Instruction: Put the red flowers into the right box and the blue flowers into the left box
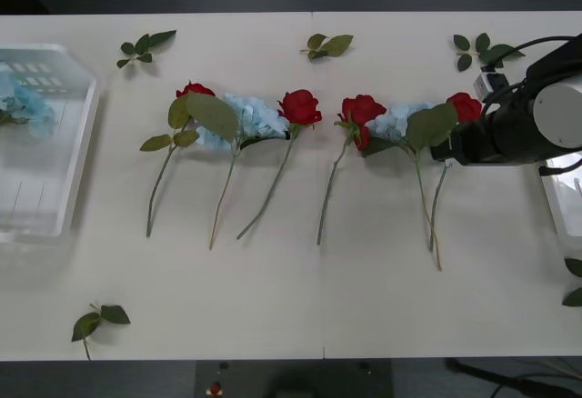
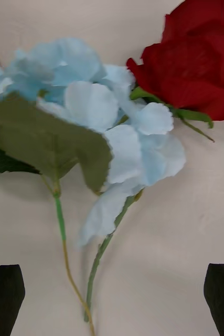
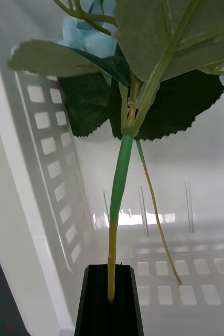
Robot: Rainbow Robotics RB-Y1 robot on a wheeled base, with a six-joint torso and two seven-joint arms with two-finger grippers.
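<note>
Red flowers (image 1: 300, 107) and blue flowers (image 1: 250, 116) lie in a row across the table, stems pointing toward me. My right gripper (image 2: 112, 275) hovers open, low over the table at the row's right end. Its black fingertips (image 2: 4, 294) stand wide apart before a blue flower (image 2: 91, 105) and a red rose (image 2: 195, 63). From the front, the right arm (image 1: 509, 130) reaches in beside the rightmost rose (image 1: 465, 105). My left gripper (image 3: 110, 273) is shut on the stem (image 3: 119, 173) of a blue flower, above the left box (image 3: 49, 152). That left box (image 1: 64, 144) holds blue petals (image 1: 23, 103). The right box (image 1: 566, 207) peeks out behind the right arm.
Loose green leaf sprigs lie at the table's back (image 1: 145, 48) (image 1: 327, 45) (image 1: 482, 50), at the front left (image 1: 100, 318) and at the right edge (image 1: 573, 282). Bare tabletop stretches in front of the flower stems.
</note>
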